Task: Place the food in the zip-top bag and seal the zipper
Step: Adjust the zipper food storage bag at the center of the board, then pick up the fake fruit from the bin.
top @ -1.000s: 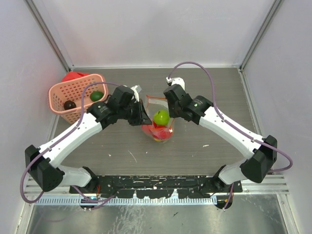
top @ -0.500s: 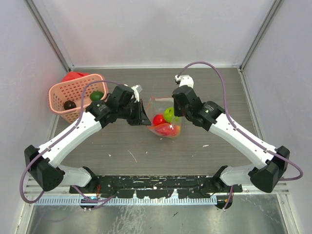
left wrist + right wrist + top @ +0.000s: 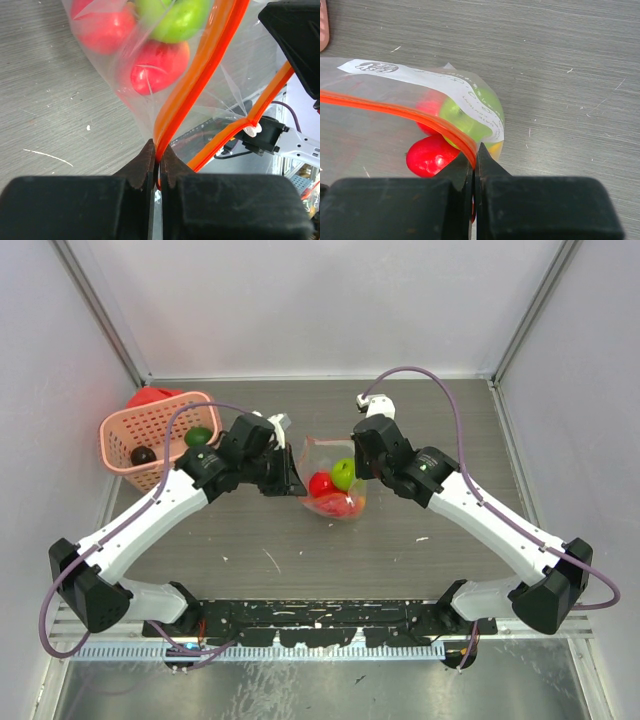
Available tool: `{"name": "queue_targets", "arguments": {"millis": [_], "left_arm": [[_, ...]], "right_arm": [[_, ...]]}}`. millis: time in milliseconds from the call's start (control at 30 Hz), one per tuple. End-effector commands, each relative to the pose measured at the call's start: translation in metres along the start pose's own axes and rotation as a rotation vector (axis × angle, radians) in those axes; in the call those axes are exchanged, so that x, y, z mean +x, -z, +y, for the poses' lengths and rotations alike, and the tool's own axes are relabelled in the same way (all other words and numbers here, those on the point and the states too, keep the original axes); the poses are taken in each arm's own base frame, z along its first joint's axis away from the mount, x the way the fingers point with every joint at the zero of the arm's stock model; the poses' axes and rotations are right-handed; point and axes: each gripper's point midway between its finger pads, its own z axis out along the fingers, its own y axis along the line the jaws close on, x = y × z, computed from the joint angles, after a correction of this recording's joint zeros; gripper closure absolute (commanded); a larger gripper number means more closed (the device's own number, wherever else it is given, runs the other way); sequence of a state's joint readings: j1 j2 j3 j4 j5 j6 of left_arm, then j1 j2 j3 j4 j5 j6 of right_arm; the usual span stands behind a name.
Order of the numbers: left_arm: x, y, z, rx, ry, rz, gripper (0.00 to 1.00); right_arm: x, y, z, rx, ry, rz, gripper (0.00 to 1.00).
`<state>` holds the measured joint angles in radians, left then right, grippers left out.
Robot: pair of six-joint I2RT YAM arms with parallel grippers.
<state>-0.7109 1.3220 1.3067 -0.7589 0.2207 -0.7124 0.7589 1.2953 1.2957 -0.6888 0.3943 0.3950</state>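
A grey, wood-grained counter (image 3: 400, 540) lies between pale booth walls. From the bases at our near edge both arms reach in toward the middle, and the zip-top bag (image 3: 331, 490) is held between them. The left jaws are pressed together on the zipper (image 3: 217, 50), a smooth, glossy orange strip that curves up from their tips. A second length of the strip stands apart to one side, carrying a small whitish tab. The right jaws are likewise clamped on the zipper at the bag's other end, with thin film and a white printed label (image 3: 445, 85) spreading just beyond them. Through the clear, crinkled plastic we see the food (image 3: 343, 473): round, shiny pieces in green, red and a little yellow, bunched at the bottom. Farther off, at the far left, sits a pink lattice basket (image 3: 150, 430) holding one green piece and one dark piece.
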Motion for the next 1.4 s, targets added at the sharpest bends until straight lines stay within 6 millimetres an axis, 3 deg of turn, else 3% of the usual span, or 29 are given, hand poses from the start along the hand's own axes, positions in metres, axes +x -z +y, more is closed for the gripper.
{"name": "queue_targets", "arguments": {"millis": [0, 167, 667, 833, 1000, 1133, 1267, 1367], "left_arm": [[-0.016, 0.005, -0.003, -0.012, -0.044, -0.058, 0.93], [-0.018, 0.007, 0.003, -0.041, -0.054, -0.074, 0.87], [-0.042, 0.030, 0.005, -0.062, -0.086, -0.178, 0.43], [-0.063, 0.045, 0.033, -0.149, -0.069, -0.223, 0.31], [-0.086, 0.084, 0.061, -0.246, -0.074, -0.321, 0.19], [-0.105, 0.106, 0.094, -0.356, -0.040, -0.379, 0.13], [-0.125, 0.129, 0.130, -0.464, 0.017, -0.448, 0.01], [-0.140, 0.146, 0.154, -0.525, 0.075, -0.491, 0.02]], "right_arm": [[-0.027, 0.012, 0.003, -0.028, -0.036, -0.095, 1.00], [-0.034, 0.017, 0.001, -0.024, -0.040, -0.117, 1.00], [-0.034, 0.013, 0.006, -0.034, -0.036, -0.102, 1.00], [-0.031, 0.012, 0.004, -0.026, -0.034, -0.097, 1.00], [-0.029, 0.011, 0.004, -0.025, -0.031, -0.093, 1.00], [-0.028, 0.009, 0.005, -0.029, -0.024, -0.091, 1.00], [-0.026, 0.007, 0.007, -0.039, -0.019, -0.086, 1.00], [-0.025, 0.007, 0.008, -0.049, -0.017, -0.083, 1.00]]}}
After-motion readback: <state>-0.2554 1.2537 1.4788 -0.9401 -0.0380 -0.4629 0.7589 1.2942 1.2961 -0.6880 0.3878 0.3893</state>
